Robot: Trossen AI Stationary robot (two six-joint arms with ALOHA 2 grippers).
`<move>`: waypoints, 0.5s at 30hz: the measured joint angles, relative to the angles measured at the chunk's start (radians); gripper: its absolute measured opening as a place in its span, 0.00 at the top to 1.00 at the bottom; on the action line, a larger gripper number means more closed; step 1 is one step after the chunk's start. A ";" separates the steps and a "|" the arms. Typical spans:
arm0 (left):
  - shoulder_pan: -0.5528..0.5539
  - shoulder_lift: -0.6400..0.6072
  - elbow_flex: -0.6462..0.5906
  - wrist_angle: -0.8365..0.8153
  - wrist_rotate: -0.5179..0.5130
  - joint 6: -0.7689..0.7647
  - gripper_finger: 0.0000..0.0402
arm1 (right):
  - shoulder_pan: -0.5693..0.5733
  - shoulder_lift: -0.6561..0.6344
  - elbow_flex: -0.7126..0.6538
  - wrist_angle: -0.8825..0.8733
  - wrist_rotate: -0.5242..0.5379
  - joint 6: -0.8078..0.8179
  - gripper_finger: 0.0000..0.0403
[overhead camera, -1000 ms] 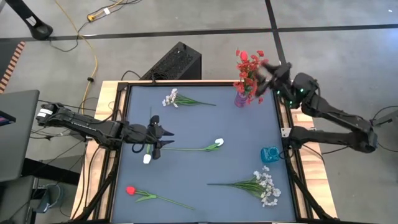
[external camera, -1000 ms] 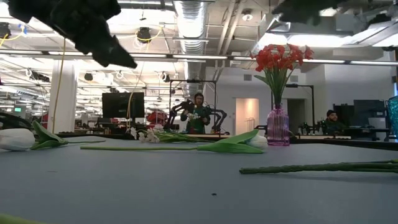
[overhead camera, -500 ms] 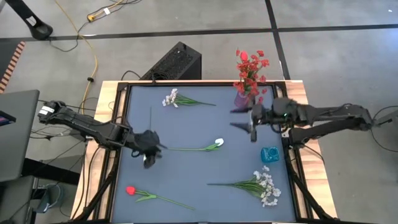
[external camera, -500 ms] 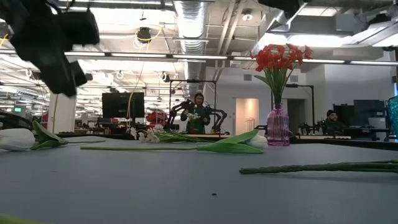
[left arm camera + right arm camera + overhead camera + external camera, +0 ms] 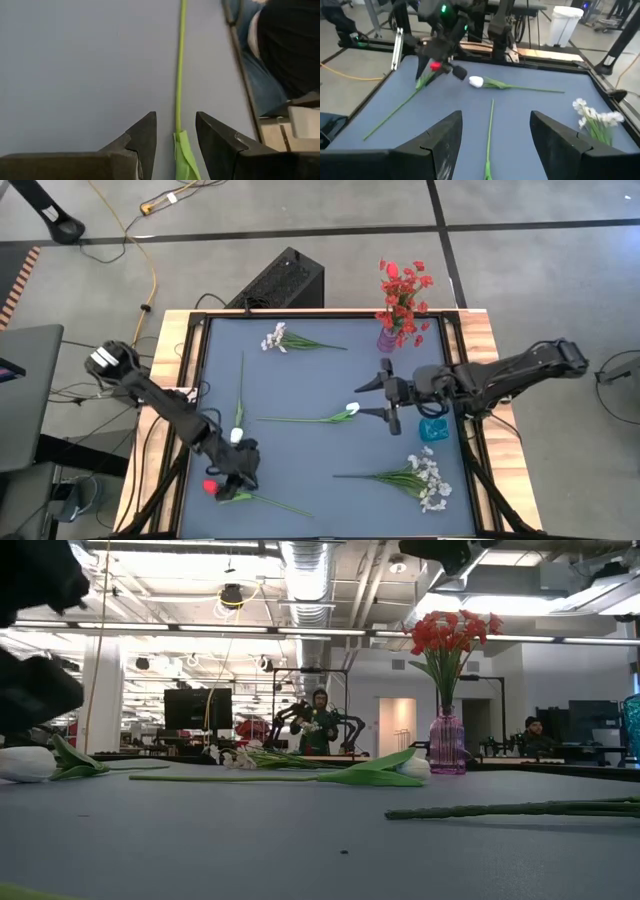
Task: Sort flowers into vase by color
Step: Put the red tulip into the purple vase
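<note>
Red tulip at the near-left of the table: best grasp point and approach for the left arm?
Grip the bare green stem just past the leaf, coming straight down from above. The red tulip lies flat on the table, so only a top-down pinch across the thin stem fits. The left gripper already straddles it, jaws open either side, so probably just lower and close.

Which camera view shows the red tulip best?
The high view: the red tulip lies whole near the table's front left, under the left hand. The right wrist view shows it far off; the left wrist view only its stem; the low view not at all.
</note>
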 joint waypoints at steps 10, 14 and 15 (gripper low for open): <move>-0.093 0.199 0.227 -0.123 -0.041 0.032 0.69 | 0.023 0.014 0.000 0.089 0.000 0.061 0.35; -0.119 0.248 0.309 -0.261 -0.113 0.089 0.69 | 0.053 0.022 0.000 0.115 0.004 0.088 0.35; -0.121 0.259 0.323 -0.284 -0.134 0.095 0.69 | 0.064 0.024 0.000 0.127 0.004 0.088 0.35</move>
